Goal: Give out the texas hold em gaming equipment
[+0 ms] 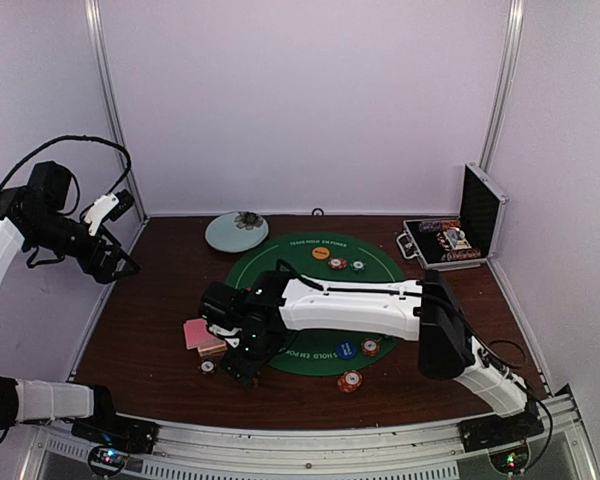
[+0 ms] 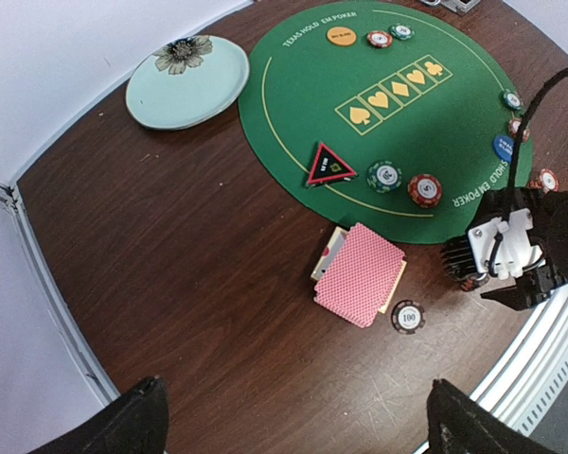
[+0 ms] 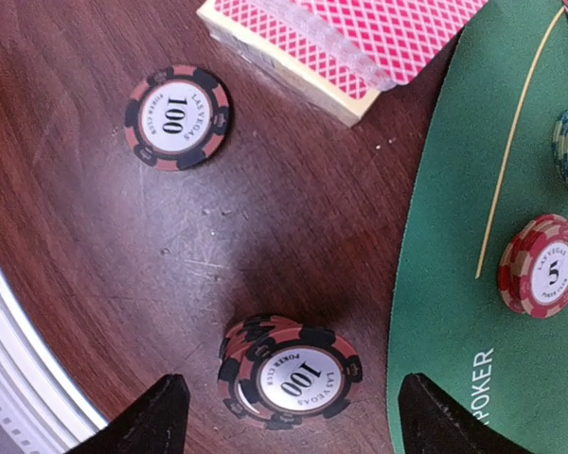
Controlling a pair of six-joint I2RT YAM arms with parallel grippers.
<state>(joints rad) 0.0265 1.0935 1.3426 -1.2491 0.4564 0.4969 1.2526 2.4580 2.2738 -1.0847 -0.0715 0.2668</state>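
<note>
A small stack of red-and-black 100 poker chips [image 3: 289, 374] lies on the bare wood just off the green mat's edge. My right gripper [image 3: 292, 411] hangs over it, open, with a gap between each finger and the stack. A single 100 chip [image 3: 178, 116] lies nearer the pink-backed cards [image 3: 346, 38]. A red 5 chip [image 3: 541, 265] sits on the mat. My left gripper [image 2: 298, 421] is open and empty, held high over the left side. Off toward the table's middle are the cards [image 2: 362, 274], the triangle marker [image 2: 328, 165], the orange button [image 2: 341, 37] and the blue button [image 2: 505, 147].
The round green mat [image 1: 280, 262] fills the table's middle, with more chips [image 1: 351, 381] at its near edge. A pale blue-green plate [image 1: 236, 231] stands at the back left. At the back right is the open metal case [image 1: 450, 240]. My right arm [image 1: 360, 305] stretches across the mat.
</note>
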